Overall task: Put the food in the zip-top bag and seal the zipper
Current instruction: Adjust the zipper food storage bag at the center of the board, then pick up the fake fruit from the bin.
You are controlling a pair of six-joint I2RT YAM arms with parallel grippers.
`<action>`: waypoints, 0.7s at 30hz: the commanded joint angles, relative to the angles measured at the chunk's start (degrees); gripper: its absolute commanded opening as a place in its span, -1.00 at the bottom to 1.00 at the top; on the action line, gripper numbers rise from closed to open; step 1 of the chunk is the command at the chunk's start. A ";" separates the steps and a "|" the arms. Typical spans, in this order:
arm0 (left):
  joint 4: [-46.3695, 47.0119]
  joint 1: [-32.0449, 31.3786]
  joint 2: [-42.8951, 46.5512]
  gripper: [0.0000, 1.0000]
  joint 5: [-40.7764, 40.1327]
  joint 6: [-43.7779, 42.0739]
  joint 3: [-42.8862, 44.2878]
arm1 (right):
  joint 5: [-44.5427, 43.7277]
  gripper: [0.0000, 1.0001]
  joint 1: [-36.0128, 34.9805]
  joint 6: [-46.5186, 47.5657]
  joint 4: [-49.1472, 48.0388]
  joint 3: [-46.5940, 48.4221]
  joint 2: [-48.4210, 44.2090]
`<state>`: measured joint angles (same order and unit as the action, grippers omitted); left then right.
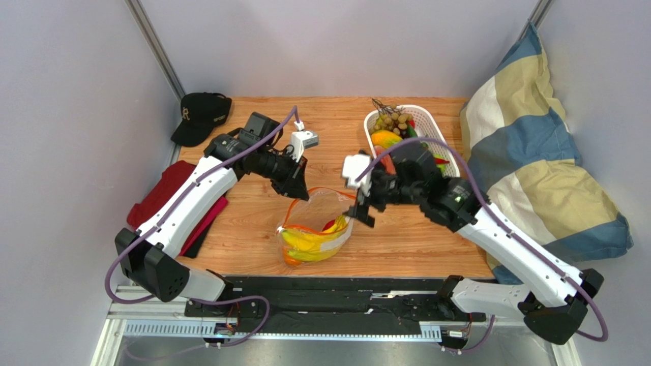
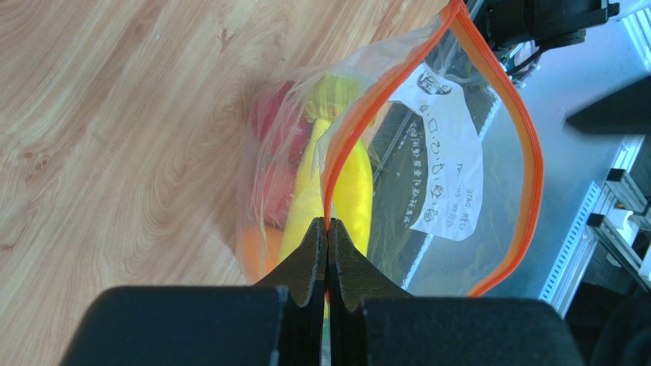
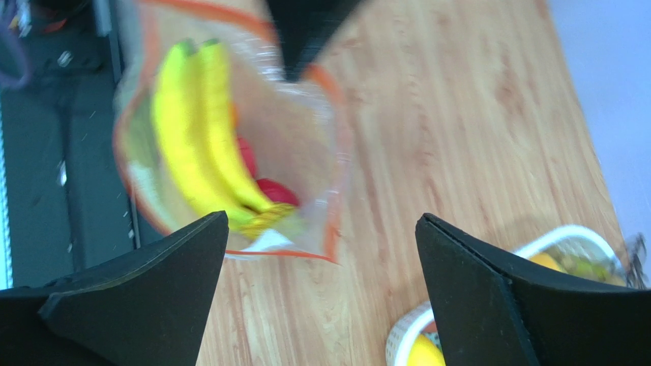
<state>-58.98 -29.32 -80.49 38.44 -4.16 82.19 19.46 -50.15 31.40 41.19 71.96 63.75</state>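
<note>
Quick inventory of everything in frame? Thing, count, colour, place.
zip-top bag: 1, clear, table centre, mouth open
zipper: 1, orange-red, bag's top edge
bananas: at least 2, yellow, inside bag
red fruit: at least 1, inside bag
basket: 1, white, far right, holding grapes and other fruit
cap: 1, black, far left corner
cloth: 1, red, left edge
pillow: 1, blue and cream, right
left pincer: shut on zipper
right pincer: open, by bag's mouth
</note>
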 commanded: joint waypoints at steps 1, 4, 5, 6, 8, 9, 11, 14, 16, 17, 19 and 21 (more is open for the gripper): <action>0.01 -0.12 0.33 -1.00 0.59 0.30 2.71 | 6.20 0.96 11.28 -7.93 -0.68 4.67 0.05; 0.01 -0.12 -0.19 -1.00 1.20 0.47 3.32 | 8.92 0.94 21.74 -7.05 -0.06 6.07 4.97; 0.09 -0.12 -0.37 -1.00 1.29 0.65 3.32 | 8.93 0.93 25.76 -6.53 -0.06 6.60 6.81; 0.09 -0.12 -0.63 -1.00 1.38 0.74 3.41 | 8.49 0.90 27.54 -5.13 0.12 7.39 10.22; 0.09 -0.12 -0.72 -1.00 1.55 0.91 3.41 | 5.87 0.86 31.67 -4.51 -1.11 9.15 14.02; 0.27 -0.12 -0.64 -1.00 1.55 0.91 3.41 | 5.50 0.82 32.82 -3.72 -1.37 10.03 17.87; 0.36 -0.12 -0.63 -1.00 1.64 0.74 3.32 | 4.54 0.79 35.72 -1.88 -3.65 11.78 20.88; 0.18 -0.12 -0.81 -1.00 2.08 0.91 3.32 | 2.25 0.77 37.49 3.13 -7.52 12.67 25.80; 0.09 -0.12 -0.99 -1.00 2.34 0.91 3.15 | 0.93 0.76 37.49 7.60 -10.32 12.06 28.09; 0.18 -0.12 -1.07 -1.00 2.26 0.91 3.15 | 0.23 0.76 37.58 10.93 -11.99 11.36 28.53; 0.18 -0.04 -1.07 -1.00 2.00 1.00 3.15 | -0.04 0.76 37.50 14.38 -15.42 9.51 30.11; 0.09 -0.03 -1.25 -1.00 2.08 0.91 3.15 | -0.39 0.76 37.49 18.25 -16.58 9.60 31.69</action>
<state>-59.00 -29.34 -81.41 39.16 -3.70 83.44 20.43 -12.27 39.13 33.30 80.93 94.06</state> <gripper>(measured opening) 0.008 0.883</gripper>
